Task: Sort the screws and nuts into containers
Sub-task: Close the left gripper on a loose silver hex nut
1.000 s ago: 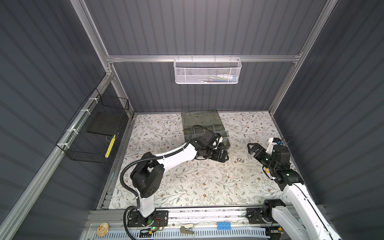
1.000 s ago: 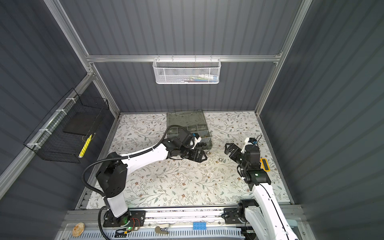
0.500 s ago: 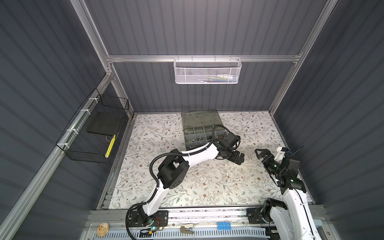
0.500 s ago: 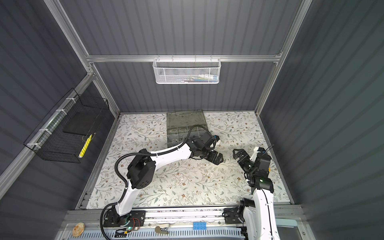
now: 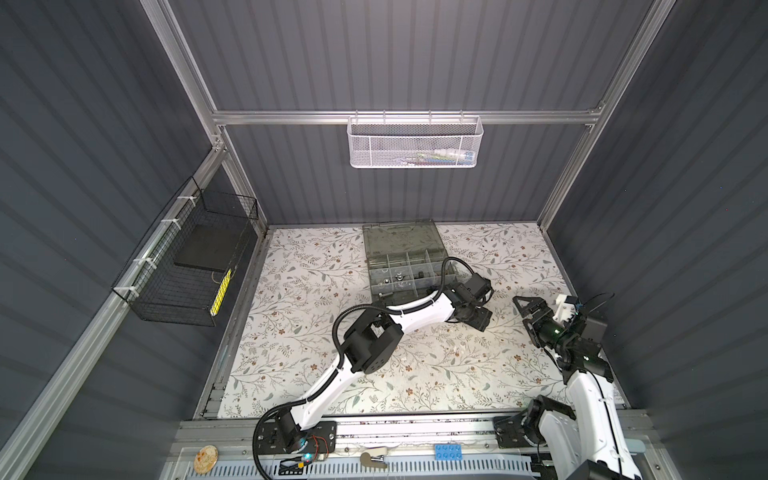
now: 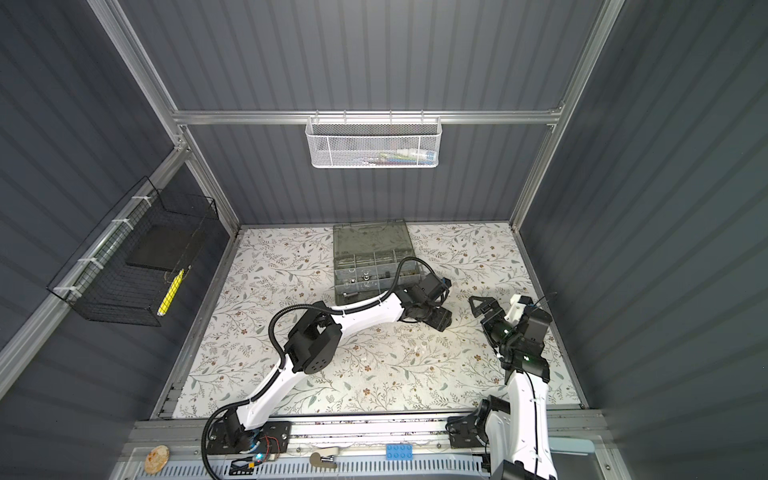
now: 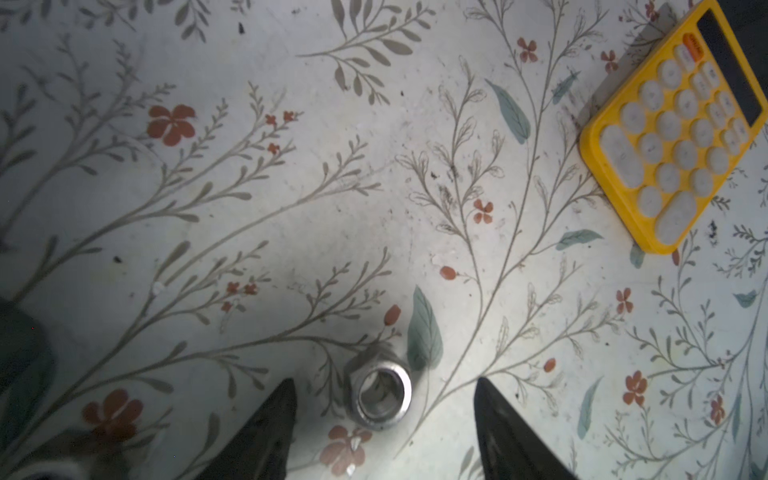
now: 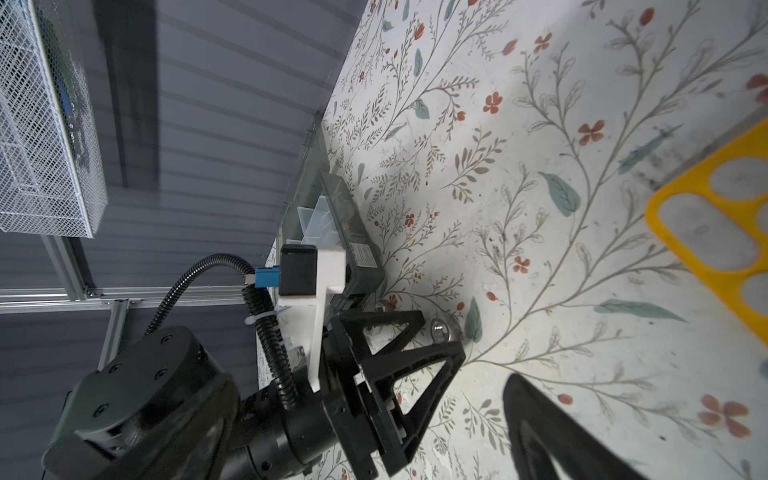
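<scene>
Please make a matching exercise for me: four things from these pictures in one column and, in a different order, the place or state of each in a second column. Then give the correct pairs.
Things
1. silver hex nut
2. yellow calculator
3. white mesh basket
4. organiser case

Places or states
A. hangs from the aluminium rail at the back
B. lies on the floral mat, lid open
C. lies on the mat between the open fingers of the left hand, untouched
D. lies flat on the mat, keys up

Pairs: 1-C, 2-D, 3-A, 4-B
</scene>
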### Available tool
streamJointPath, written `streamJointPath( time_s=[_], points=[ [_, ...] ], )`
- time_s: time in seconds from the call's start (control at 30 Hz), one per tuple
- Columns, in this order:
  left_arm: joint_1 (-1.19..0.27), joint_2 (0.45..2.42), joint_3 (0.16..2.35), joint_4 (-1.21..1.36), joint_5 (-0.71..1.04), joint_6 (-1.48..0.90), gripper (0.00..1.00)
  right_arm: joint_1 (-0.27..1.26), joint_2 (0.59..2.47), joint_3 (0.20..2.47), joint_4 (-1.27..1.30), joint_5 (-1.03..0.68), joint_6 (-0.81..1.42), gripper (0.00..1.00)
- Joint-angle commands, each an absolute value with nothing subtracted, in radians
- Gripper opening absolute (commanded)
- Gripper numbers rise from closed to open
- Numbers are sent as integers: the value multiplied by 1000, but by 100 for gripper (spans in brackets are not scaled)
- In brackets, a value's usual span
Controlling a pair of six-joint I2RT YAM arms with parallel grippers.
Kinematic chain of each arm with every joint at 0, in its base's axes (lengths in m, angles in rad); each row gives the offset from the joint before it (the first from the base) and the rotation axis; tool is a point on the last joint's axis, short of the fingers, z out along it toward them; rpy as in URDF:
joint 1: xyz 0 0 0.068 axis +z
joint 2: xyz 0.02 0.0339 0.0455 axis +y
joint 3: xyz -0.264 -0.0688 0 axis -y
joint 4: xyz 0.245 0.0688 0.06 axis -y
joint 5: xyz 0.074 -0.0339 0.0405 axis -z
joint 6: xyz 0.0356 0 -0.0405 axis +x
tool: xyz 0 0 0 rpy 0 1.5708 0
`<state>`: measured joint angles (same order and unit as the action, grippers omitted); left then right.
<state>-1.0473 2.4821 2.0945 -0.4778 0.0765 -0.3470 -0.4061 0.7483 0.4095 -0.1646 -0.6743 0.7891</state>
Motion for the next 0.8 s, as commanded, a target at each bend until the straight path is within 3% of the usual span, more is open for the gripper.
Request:
streamJointPath(
  time_s=[0.0, 0.23, 0.77],
  points=[
    [-1057, 2531, 2149, -550, 8, -319, 59, -414, 755, 405, -135, -717, 792, 99],
    [-1073, 2552, 2161, -591, -68, -268, 47, -420, 797, 395, -89, -741, 812, 99],
    [-1104, 2582, 2177, -633, -125, -209, 32, -422, 839, 379, -38, -750, 841, 99]
  ],
)
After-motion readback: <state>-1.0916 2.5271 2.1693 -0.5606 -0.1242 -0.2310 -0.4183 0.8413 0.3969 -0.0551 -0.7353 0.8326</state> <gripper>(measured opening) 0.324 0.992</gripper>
